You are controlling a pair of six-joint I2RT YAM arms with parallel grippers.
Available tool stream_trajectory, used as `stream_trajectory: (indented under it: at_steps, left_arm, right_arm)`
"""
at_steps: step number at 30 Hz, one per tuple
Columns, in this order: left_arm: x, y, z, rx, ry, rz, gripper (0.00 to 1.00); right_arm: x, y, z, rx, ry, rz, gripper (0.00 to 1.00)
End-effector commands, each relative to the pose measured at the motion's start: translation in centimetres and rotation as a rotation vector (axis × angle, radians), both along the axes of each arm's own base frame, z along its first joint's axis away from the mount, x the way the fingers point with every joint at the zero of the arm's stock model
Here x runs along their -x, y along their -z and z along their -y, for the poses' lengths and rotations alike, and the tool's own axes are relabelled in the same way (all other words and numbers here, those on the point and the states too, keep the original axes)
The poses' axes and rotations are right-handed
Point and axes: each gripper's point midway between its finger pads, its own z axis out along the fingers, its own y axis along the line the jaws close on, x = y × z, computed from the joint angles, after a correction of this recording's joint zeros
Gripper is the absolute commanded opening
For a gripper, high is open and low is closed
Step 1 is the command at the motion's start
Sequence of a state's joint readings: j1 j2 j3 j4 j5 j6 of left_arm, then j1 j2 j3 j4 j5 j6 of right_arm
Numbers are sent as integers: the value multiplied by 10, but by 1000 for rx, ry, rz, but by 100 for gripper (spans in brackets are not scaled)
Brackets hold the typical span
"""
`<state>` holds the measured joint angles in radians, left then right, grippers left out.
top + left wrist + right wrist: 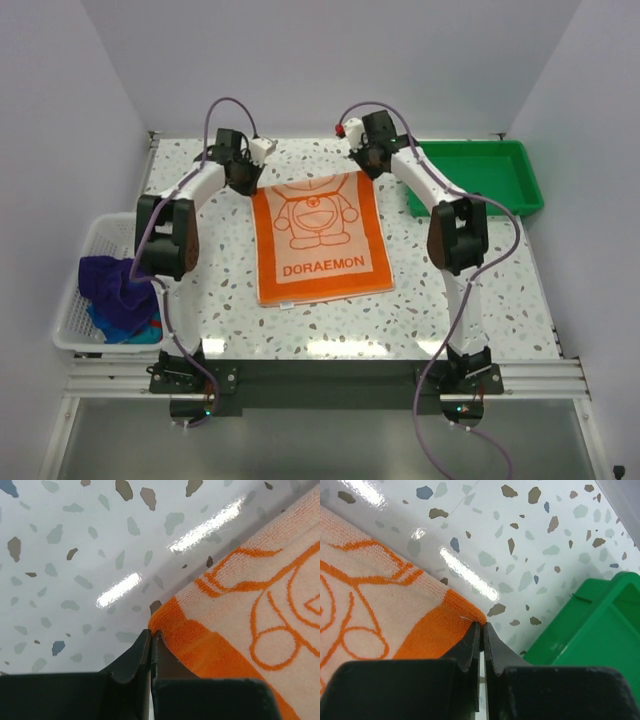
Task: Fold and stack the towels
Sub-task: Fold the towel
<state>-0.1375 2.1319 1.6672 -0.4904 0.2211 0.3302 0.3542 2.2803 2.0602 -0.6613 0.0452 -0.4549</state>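
Just left of the Doraemon towel's (320, 240) near edge, a white mesh basket (70, 300) is holding a purple towel (115, 280) and a blue towel (105, 322), both waiting their turn. The Doraemon towel is lying on the speckled table (450, 300) with its far edge lifted, lettered edge nearest the arm bases. The left gripper (151, 636) is clenching the orange hem at the far left corner, and the right gripper (482, 626) is pinching the far right corner. Both bites are looking thin. Lifting gently and level, then carrying the far edge over onto the near edge, is probably giving the squarest fold. The green tray (480, 180) is sitting just right of that far corner, so the right arm is needing care there.
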Motion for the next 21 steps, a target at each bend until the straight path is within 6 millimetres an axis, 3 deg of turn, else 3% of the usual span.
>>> stream_trajectory:
  at_steps: [1,2,4,8,9,10,12,13,15,16,17,21]
  left_arm:
    - [-10,-57,-18,21,-85,177,0]
    - [-6,-71,-17,44,-101,202,0]
    - [6,-66,-15,62,-118,191,0]
    - [30,-76,-8,102,-153,184,0]
    - [40,-69,-6,91,-165,163,0]
    - [47,-77,-5,99,-184,172,0]
    - [65,-68,-2,92,-197,143,0]
    - [70,-76,-6,85,-225,164,0]
    - [89,-63,-9,93,-276,122,0]
    - [95,-69,-10,105,-295,131,0]
    - [108,-58,-10,116,-324,94,0]
    - [140,-50,-10,117,-369,49,0]
  right_arm:
    - [-3,-58,22,-5,80,136,0]
    - [4,-50,23,-5,80,114,0]
    - [12,-63,25,-19,85,125,0]
    - [38,-64,31,-33,98,95,0]
    - [44,-64,33,-31,100,85,0]
    - [52,-65,36,-32,110,73,0]
    - [65,-63,39,-30,116,44,0]
    - [72,-59,42,-24,122,22,0]
    - [87,-62,45,-38,145,-2,0]
    - [96,-54,48,-39,166,-29,0]
    - [103,-60,49,-49,173,-26,0]
    - [131,-55,54,-80,227,-86,0]
